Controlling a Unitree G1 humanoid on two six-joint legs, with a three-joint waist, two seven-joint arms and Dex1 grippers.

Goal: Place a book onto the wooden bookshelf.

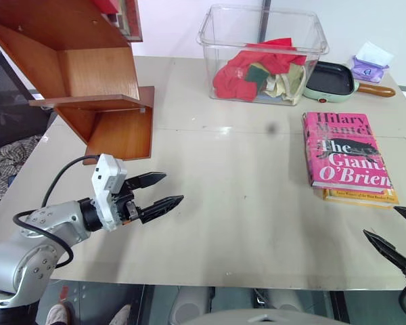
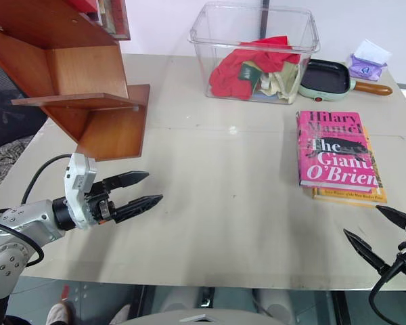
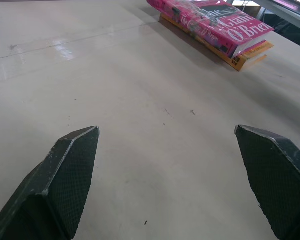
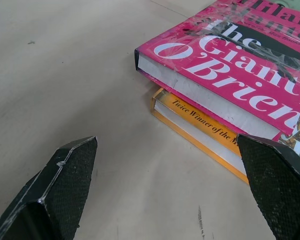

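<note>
The pink book (image 1: 345, 149) lies flat on the right side of the table, stacked on a yellow-orange book (image 1: 363, 196). The wooden bookshelf (image 1: 98, 88) stands at the table's far left. My left gripper (image 1: 159, 191) hovers open over the near left of the table, pointing right toward the books, nothing between its fingers. My right gripper (image 1: 396, 230) is open at the near right edge, just short of the books' near corner. In the right wrist view the pink book (image 4: 230, 75) lies close ahead between the open fingers.
A clear plastic bin (image 1: 262, 54) of red and pale cloths stands at the back. A small green pan (image 1: 331, 78) with a wooden handle and a purple tissue pack (image 1: 369, 64) sit at the back right. A dark chair (image 1: 10, 101) stands left of the table.
</note>
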